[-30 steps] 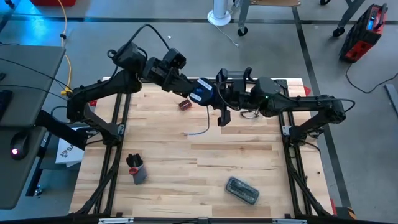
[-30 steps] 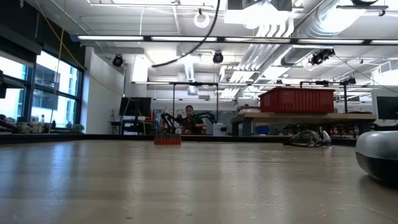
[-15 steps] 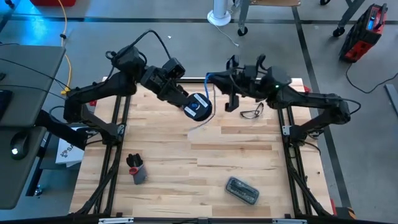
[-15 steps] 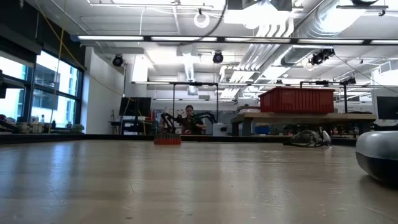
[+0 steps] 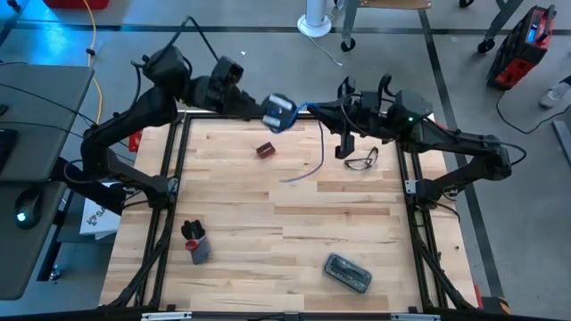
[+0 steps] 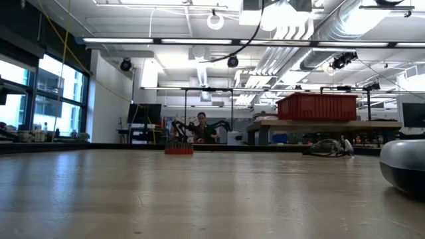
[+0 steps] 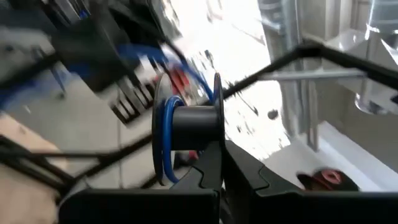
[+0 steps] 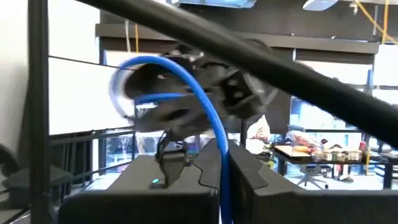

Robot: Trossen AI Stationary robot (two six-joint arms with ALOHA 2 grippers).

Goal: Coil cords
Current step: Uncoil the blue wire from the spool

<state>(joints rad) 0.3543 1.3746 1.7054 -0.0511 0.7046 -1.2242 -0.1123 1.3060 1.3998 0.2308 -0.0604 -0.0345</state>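
Observation:
The small black reel (image 5: pixel 278 112) with a blue-white patch is in my left gripper (image 5: pixel 268 111), high over the table's far edge and roughly face-up. In the left wrist view, blue cord (image 7: pixel 166 140) is wound on its hub. The blue cord (image 5: pixel 319 147) runs from the reel to my right gripper (image 5: pixel 328 111), which is shut on it just to the right of the reel. From there the cord hangs down, and its free end (image 5: pixel 290 179) is in the air above the wooden table (image 5: pixel 268 259). My left gripper pinches one round flange of the reel (image 7: pixel 217 134) at its rim, between its two fingers. The fingers come from the table's left. The reel is lifted clear, its axis about upright. My right gripper pinches the blue cord (image 8: pixel 222 163) between its two fingers, a short way from the reel. The fingers point about level toward the table's left. The cord arcs from the fingers to the reel (image 8: pixel 146 87); its free length hangs below, clear of the table.
Thin dark-framed glasses (image 5: pixel 361 162) lie under the right arm. A small red-brown block (image 5: pixel 265 150) lies at the far middle. A black and grey object (image 5: pixel 195 242) is near left, a grey case (image 5: pixel 348 273) near right. A yellow cable (image 5: pixel 93 62) hangs off the table.
My left gripper swung with the reel down toward the table's middle, then up and back over the far edge. The reel is still roughly face-up. My right gripper has gone a little toward the right and far edge. The cord's free end still hangs in the air.

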